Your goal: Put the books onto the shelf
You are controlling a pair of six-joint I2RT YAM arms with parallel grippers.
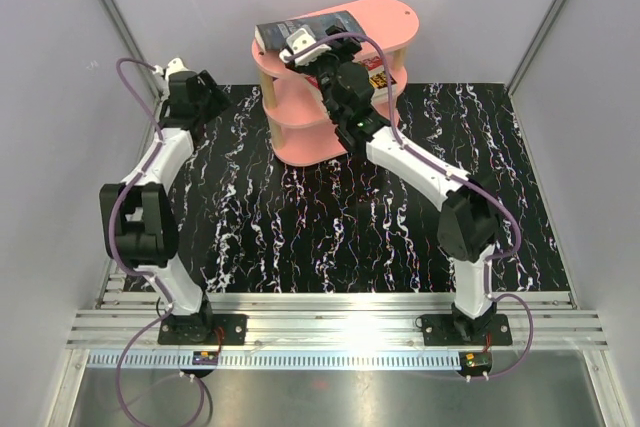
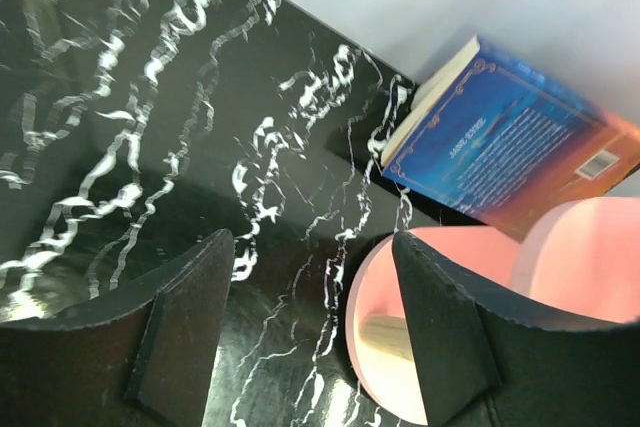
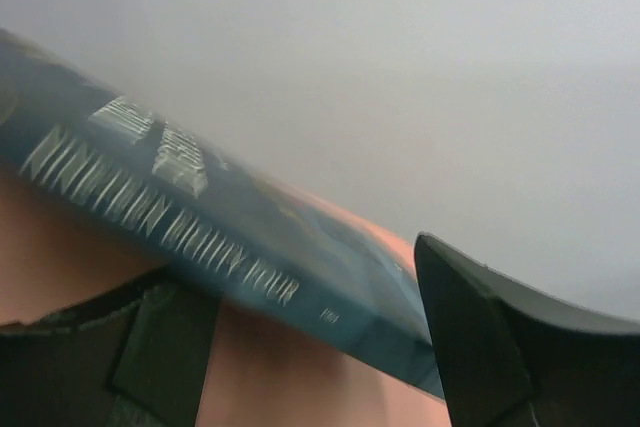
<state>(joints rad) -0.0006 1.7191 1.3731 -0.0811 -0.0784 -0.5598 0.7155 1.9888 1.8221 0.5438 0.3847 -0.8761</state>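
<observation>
The pink shelf stands at the back of the black marbled mat. A dark blue book lies flat on its top board, reaching nearly to the left end. A red-covered book shows on the middle tier. My right gripper is over the dark book; in the right wrist view its jaws stand open, wide to either side of that book's spine end on the pink board. My left gripper hangs left of the shelf, open and empty, facing the blue-and-orange book and the shelf.
Grey walls close in the back and both sides. The marbled mat covers the table in front of the shelf. A metal rail with both arm bases runs along the near edge.
</observation>
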